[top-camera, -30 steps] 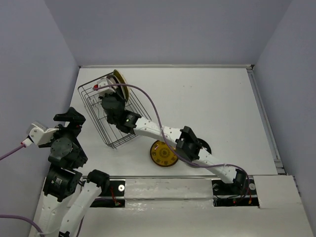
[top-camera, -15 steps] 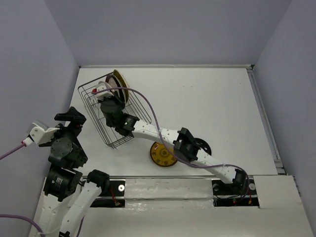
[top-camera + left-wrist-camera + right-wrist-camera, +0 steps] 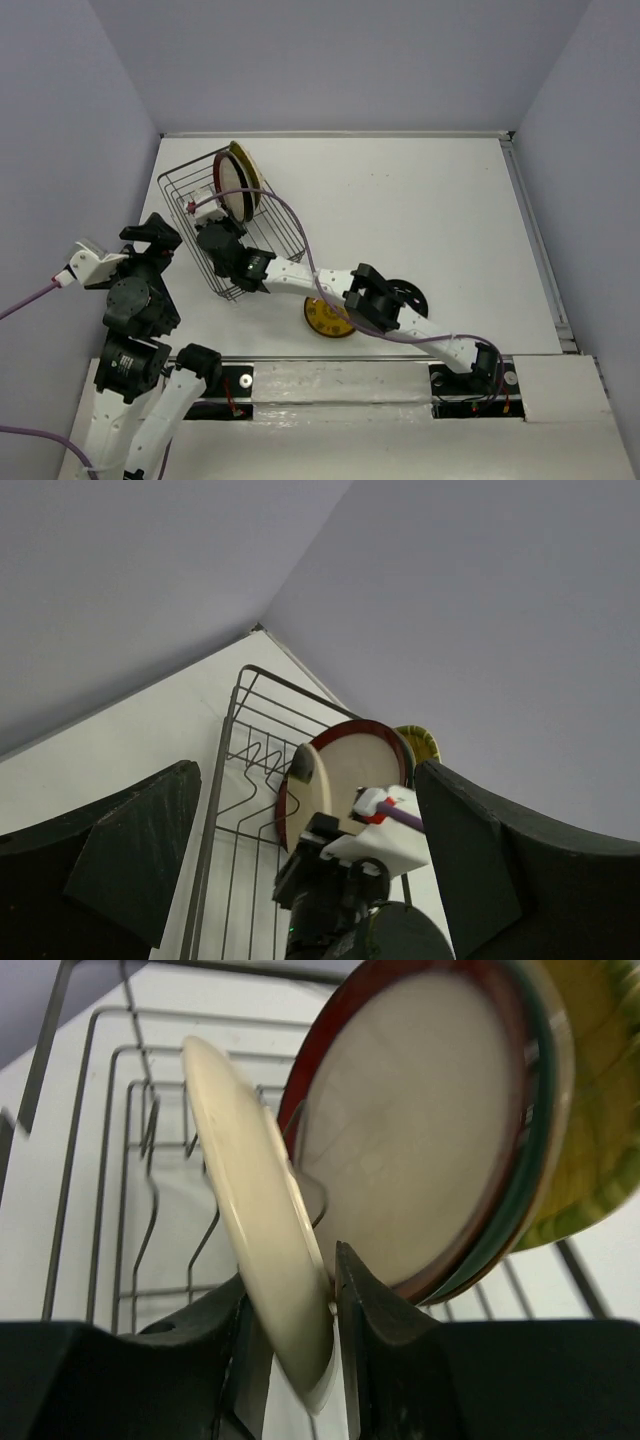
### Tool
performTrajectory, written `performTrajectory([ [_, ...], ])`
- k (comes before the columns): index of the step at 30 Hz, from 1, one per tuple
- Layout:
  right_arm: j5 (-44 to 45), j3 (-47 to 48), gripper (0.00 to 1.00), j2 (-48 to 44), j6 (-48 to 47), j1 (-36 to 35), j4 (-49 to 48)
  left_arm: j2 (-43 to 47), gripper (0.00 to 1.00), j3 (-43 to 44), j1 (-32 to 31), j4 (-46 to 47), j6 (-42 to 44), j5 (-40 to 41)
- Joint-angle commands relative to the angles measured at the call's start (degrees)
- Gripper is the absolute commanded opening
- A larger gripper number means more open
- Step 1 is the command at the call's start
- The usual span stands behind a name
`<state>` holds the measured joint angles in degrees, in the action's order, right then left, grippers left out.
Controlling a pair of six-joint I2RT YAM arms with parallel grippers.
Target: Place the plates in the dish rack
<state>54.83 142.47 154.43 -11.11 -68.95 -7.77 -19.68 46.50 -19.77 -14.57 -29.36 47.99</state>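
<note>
The cream plate is smooth and pale. It stands tilted on its edge inside the dish rack, between the fingers of the right gripper; I cannot tell if they press it. Behind it lean a red-rimmed plate, a teal plate and a yellow plate. The left gripper is spread wide and holds nothing.

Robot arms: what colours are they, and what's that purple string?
Both the left arm and right arm are white tubes with chunky black joints. The purple string is a thin cable running to a white plug block at each wrist. The fingers are dark, flat wedges.
</note>
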Motion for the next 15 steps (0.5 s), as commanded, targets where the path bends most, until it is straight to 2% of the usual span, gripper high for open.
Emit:
performTrajectory([
  [1,-5.8,-6.8,0.38,-6.8,13.4,-0.9,-0.6,-0.5,0.99,-0.8,0.6,3.9,1.7,-0.9],
  [4,-8.8,-12.0,0.45,-10.6,17.7,-0.9,-0.6,-0.9,0.99,-1.0,0.8,4.4,1.9,-1.4],
  [6,-10.4,-13.9,0.46,-12.5,20.3,-0.9,-0.7,-0.9,0.99,-1.1,1.0,4.7,2.0,-1.9],
  [11,-10.9,-15.1,0.21,-14.7,24.5,0.9,0.3,-1.0,0.99,-1.6,1.6,5.6,2.7,-3.2],
  [13,-10.7,-16.1,0.07,-15.3,24.7,1.4,0.4,-1.0,0.99,-1.9,1.7,6.0,3.1,-3.7],
  [15,-9.1,-16.9,0.07,-15.6,23.8,1.4,0.3,-1.0,0.99,-2.2,1.9,6.3,3.3,-4.7],
])
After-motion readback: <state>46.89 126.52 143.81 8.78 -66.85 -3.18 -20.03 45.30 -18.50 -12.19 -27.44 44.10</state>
